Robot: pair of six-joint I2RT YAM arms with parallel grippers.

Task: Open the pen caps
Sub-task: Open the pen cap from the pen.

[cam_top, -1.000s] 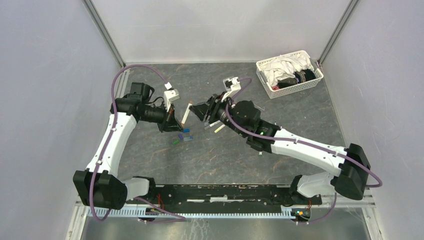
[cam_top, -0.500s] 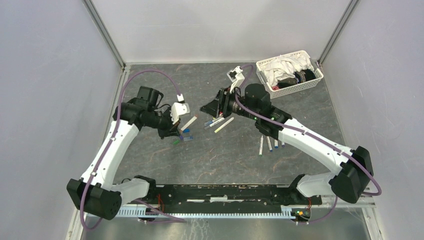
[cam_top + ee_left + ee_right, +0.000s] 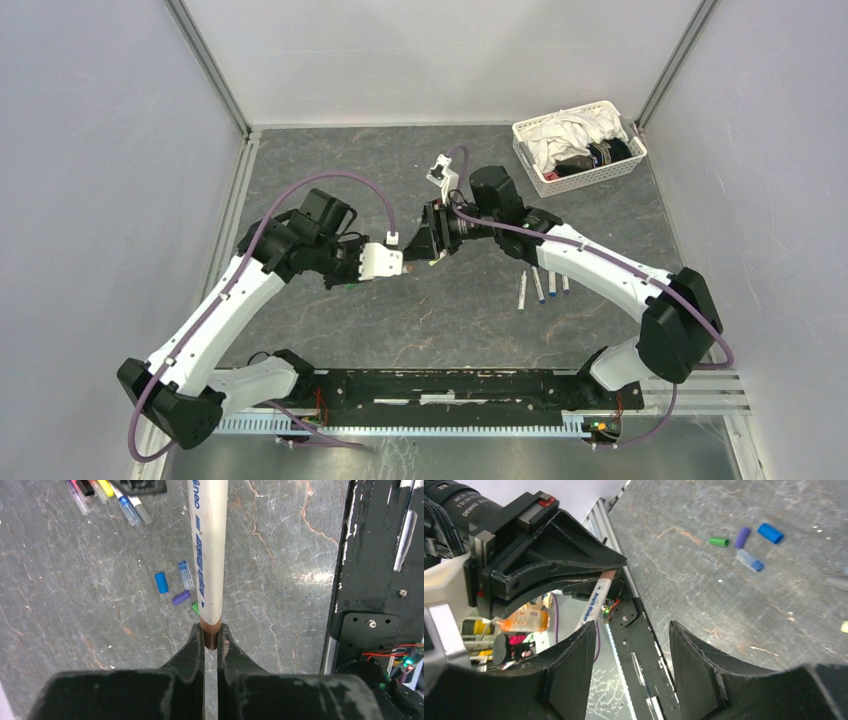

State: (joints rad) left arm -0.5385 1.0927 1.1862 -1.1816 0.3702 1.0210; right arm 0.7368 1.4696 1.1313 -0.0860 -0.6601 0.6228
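Uncapping step: your left pincer [image 3: 210, 641] pinches the pen [image 3: 207, 545] by its brown end over loose caps [image 3: 161, 582] on the tabletop [image 3: 75, 630], right pincer [image 3: 631, 630] spread, so close it on the free end and pull straight.

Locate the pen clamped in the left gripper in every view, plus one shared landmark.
Top external: hidden just beyond the left gripper, mid-picture.
Left wrist: the pen runs from the fingertips up the centre to the top edge.
Right wrist: left of centre, brown end pinched.
Landmark: the left gripper, shut on it, shows in all three.
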